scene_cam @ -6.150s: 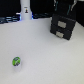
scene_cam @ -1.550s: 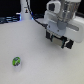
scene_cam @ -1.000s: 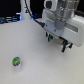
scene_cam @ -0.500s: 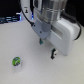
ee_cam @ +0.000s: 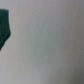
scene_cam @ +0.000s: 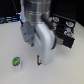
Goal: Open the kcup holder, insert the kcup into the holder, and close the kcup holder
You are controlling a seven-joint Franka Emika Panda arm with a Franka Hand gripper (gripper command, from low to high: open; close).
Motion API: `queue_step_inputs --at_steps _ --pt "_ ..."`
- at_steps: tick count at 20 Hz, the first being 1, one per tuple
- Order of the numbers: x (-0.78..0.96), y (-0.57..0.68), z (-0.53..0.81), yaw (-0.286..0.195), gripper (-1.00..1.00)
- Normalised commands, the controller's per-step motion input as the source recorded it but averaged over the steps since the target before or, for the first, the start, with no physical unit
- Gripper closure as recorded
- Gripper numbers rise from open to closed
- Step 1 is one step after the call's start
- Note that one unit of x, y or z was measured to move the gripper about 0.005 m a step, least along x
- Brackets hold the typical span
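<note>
Hovered above the pale desk, arm filling mid-frame. Fingers apart. Kcup rested on desk toward exterior view's left, apart from fingers. Kcup holder sat behind, right.

The arm has a smooth, glossy pale-grey shell like plastic or painted metal. The kcup shows a shiny green foil top. The table looks matt and pale. The kcup holder is dull black.
</note>
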Motion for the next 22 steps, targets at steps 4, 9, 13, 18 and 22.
queue_step_inputs --at_steps 4,9,13,18,22 --pt "0.08 -0.65 0.02 -0.221 -1.00" --pt "0.32 -0.53 -0.01 -0.204 -1.00" --pt "0.31 -0.37 -0.15 -0.191 -1.00" --pt "0.16 -0.33 -0.20 -0.158 -1.00" --pt "0.08 -0.30 -0.13 -0.114 -1.00"
